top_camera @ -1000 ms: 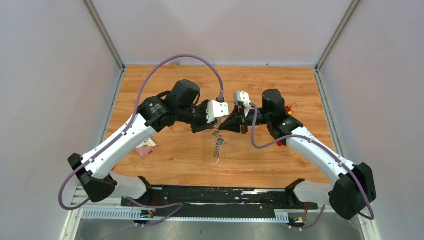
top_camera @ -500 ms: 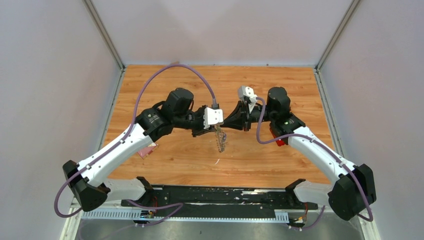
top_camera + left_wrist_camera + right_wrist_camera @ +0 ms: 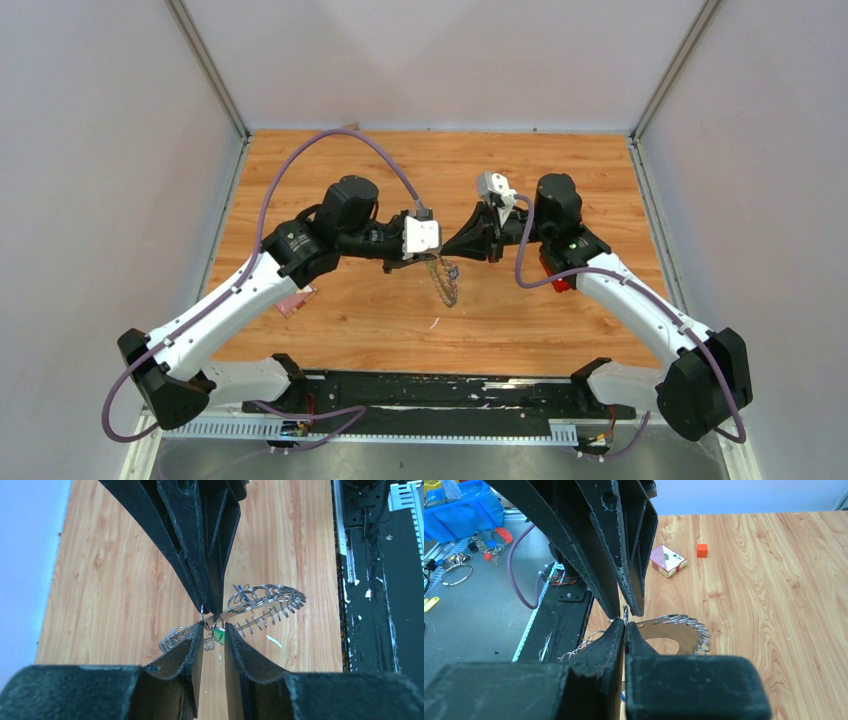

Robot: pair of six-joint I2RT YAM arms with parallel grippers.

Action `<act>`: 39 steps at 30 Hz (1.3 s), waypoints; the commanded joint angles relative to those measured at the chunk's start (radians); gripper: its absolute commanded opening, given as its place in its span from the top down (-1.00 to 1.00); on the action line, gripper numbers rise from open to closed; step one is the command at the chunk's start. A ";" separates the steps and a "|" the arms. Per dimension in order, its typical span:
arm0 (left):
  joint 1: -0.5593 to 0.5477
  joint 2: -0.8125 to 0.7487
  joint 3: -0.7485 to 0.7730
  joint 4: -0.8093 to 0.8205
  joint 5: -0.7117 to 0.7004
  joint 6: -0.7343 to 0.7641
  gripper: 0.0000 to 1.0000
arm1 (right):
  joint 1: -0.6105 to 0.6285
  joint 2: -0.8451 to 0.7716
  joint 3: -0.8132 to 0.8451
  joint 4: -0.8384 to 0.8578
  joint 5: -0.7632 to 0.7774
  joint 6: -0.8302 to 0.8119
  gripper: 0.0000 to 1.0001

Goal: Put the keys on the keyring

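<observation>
The keyring (image 3: pixel 444 284), a silver disc rimmed with small rings, hangs tilted above the table where both grippers meet. My right gripper (image 3: pixel 625 623) is shut on a thin wire ring at the rim of the keyring (image 3: pixel 674 636). My left gripper (image 3: pixel 214 625) faces it tip to tip, its jaws a narrow gap apart. A small ring sits in that gap, and the green key (image 3: pixel 218 636) shows through it. A bit of blue, the blue key (image 3: pixel 239 588), shows among the rings of the keyring (image 3: pixel 265 600). In the top view the keys are too small to make out.
A pink card (image 3: pixel 293 297) lies on the table under the left arm, and a red block (image 3: pixel 555 285) under the right arm. An orange cube (image 3: pixel 702 550) sits near the card (image 3: pixel 667 560). The black base rail (image 3: pixel 440 395) runs along the near edge.
The left arm has pulled back to the left and its jaws have narrowed a little. The right gripper has risen a little. The keyring has risen and swung to a tilt.
</observation>
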 commanded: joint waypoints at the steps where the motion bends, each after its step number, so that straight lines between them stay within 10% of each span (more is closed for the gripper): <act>1: 0.006 -0.002 -0.008 0.014 -0.008 0.026 0.44 | -0.006 -0.020 0.009 0.058 -0.027 0.006 1.00; 16: 0.006 0.033 -0.065 0.084 -0.020 0.008 0.36 | -0.006 -0.023 0.007 0.061 -0.033 0.005 1.00; 31: 0.006 0.084 -0.032 0.039 0.077 0.005 0.96 | -0.006 -0.028 0.006 0.052 -0.027 -0.010 1.00; 39: 0.006 0.103 0.001 0.018 0.068 0.005 0.79 | -0.007 -0.026 0.002 0.051 -0.025 -0.016 1.00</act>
